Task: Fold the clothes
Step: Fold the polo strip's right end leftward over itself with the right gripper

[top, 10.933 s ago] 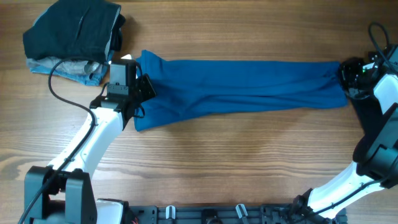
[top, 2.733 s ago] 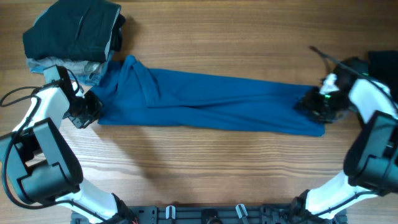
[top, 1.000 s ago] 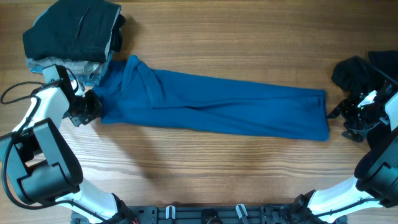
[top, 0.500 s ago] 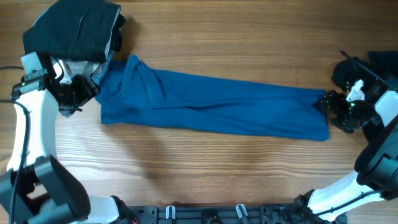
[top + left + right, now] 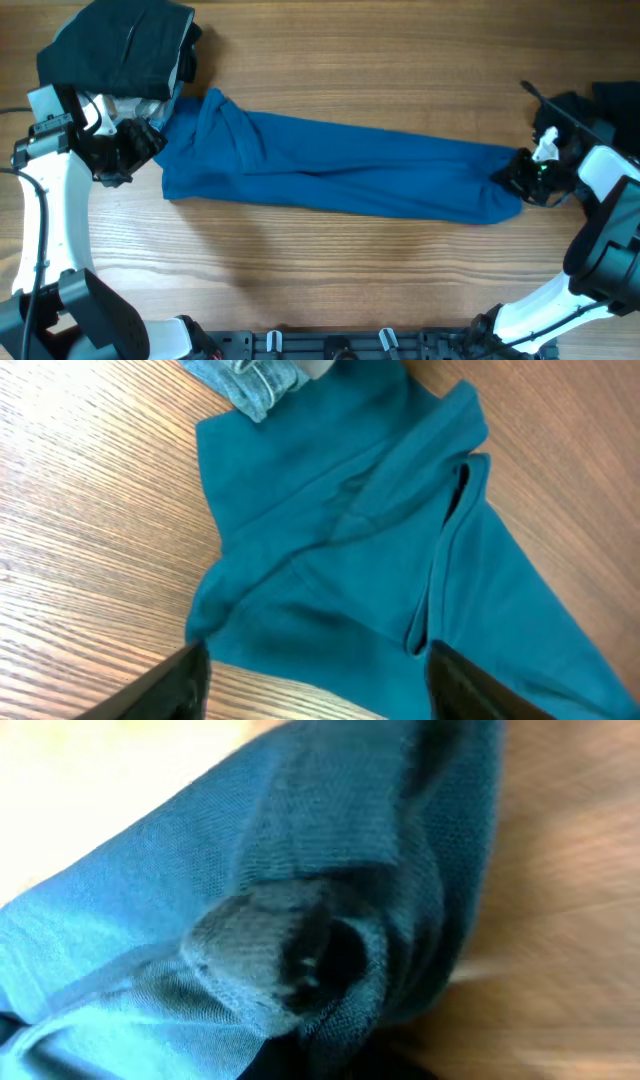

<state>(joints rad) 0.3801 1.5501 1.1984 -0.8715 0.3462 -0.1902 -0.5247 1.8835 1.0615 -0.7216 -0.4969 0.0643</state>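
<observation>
Right pincer (image 5: pixel 522 180) clamps blue garment's (image 5: pixel 340 175) bunched end, likely to fold it over; left pincer (image 5: pixel 318 660) hangs apart above the other end.

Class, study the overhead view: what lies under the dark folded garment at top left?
A grey cloth layer and a light blue denim piece peek out beneath the dark folded garment. How far they extend underneath is covered.
</observation>
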